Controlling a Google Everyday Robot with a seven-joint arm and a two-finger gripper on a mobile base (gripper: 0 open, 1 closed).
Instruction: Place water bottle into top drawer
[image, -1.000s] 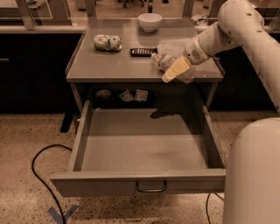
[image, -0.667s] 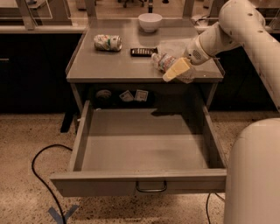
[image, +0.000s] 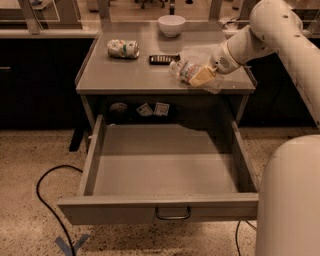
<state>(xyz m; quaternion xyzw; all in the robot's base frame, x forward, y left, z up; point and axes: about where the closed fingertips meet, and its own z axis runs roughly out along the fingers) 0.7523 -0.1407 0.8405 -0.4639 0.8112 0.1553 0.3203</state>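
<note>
Start nearest: top drawer (image: 125, 212), pulled right out toward the camera, curved handle (image: 172, 214) centred on its front, nothing seen on its grey bottom. Open that wide, judging by the task, to give a clear drop from above. Note black cable (image: 42, 200) looping on the speckled ground to the left, apart from the drawer.

Next back, under the table top: two small pale packets (image: 152, 109) and a dark round thing (image: 118, 109), too dim to name.

Then up on the table (image: 125, 82), at its front right edge: gripper (image: 201, 76), closing round the water bottle (image: 183, 69), one pale finger (image: 205, 75) across the body, the other hidden. Tilted, cap toward the far left, low over the table top; cannot tell whether touching it. Probably gripping mid-body for a firm hold on crinkly plastic. Sits above the drawer's back right corner, so likely needs only bringing forward and lowering once gripped.

Farther back: black remote-like thing (image: 164, 59) just beside the cap, crushed can (image: 123, 48) to the left, white bowl (image: 171, 25) farthest.
</note>
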